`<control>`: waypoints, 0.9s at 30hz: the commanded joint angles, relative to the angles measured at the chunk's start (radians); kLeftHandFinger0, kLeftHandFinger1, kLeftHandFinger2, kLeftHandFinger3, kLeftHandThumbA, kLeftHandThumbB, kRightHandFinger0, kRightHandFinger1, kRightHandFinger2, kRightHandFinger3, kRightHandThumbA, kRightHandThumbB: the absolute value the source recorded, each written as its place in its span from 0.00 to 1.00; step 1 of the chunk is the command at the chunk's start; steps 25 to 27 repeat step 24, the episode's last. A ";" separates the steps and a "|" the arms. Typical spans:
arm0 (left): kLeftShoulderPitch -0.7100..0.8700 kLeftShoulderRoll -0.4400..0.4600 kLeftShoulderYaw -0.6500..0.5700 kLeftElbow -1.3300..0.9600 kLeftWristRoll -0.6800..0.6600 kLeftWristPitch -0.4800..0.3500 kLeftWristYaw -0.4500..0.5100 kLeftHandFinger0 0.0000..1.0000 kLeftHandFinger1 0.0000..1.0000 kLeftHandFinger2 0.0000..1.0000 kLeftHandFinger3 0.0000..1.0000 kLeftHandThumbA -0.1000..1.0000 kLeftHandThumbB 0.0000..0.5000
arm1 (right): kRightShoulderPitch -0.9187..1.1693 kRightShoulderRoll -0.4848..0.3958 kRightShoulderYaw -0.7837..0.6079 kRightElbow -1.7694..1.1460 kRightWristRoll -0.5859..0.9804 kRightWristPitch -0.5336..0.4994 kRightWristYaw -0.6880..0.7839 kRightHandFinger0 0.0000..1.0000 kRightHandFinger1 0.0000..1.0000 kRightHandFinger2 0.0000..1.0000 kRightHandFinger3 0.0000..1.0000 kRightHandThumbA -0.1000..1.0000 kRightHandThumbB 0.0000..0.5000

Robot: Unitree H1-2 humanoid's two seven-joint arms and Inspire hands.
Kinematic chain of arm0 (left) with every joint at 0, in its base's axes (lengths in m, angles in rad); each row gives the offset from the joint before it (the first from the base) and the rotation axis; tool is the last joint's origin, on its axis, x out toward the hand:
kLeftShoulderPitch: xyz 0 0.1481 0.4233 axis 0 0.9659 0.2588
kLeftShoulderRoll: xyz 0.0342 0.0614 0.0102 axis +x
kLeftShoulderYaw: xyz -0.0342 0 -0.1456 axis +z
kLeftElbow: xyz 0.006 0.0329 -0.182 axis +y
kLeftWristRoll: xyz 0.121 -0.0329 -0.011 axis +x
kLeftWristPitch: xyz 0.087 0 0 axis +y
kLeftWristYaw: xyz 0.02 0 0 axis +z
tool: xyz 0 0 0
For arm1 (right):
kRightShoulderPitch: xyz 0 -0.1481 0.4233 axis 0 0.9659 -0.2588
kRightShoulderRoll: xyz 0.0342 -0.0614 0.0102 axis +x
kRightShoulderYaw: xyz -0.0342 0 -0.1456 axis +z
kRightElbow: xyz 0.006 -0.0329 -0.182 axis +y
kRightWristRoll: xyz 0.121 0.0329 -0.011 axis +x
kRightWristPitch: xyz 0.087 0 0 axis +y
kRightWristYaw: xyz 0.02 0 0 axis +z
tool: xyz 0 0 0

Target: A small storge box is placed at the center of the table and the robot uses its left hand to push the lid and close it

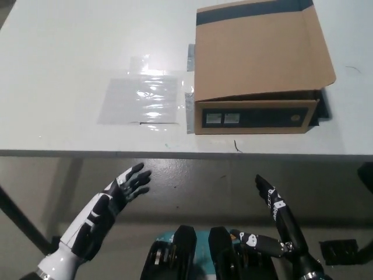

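Along the lower left of the frame, below the worktop's (70, 70) front edge, the left hand (125, 188) hangs in the air with its fingers spread and nothing in it, well apart from everything on the white surface. Up and a little to the right, a clear plastic sheet (140, 99) lies flat on the worktop, glinting under the light, with short strips of tape (190, 53) just beside the box's left edge.

Right of centre, toward the upper part of the frame, sits the storage box (256, 116), a brown cardboard carton with a black-printed front wall carrying small labels. Its lid (262, 52) lies down over the top, sloping slightly toward the front wall, with the front lip meeting or almost meeting that wall (a thin shadow line there makes it hard to say whether it is fully seated). Judged from this, the closing looks done or nearly so.

Cardboard like this is likely light, fairly stiff yet springy at the hinge fold, so the lid may lift again unless pressed. A flat palm on the middle of the lid near its front edge would suit best; a sideways shove could slide the whole box.

At the lower right, the black right hand (277, 224) rests below the worktop, fingers extended and empty.
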 commanded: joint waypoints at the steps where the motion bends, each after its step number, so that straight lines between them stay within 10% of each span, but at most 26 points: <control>1: -0.038 0.020 0.019 0.120 0.113 -0.160 0.021 1.00 1.00 1.00 1.00 1.00 0.50 | 0.007 0.003 0.006 -0.035 -0.046 -0.049 -0.036 1.00 1.00 1.00 1.00 1.00 0.75; 7: -0.071 0.015 0.015 0.245 0.143 -0.190 0.026 1.00 1.00 1.00 1.00 1.00 0.36 | 0.013 -0.001 0.010 -0.029 -0.055 -0.049 -0.056 1.00 1.00 1.00 1.00 1.00 0.73; 27: -0.060 0.001 0.008 0.323 0.198 -0.211 0.033 1.00 1.00 1.00 1.00 1.00 0.43 | 0.043 0.002 0.012 -0.056 -0.027 -0.049 -0.037 1.00 1.00 1.00 1.00 1.00 0.74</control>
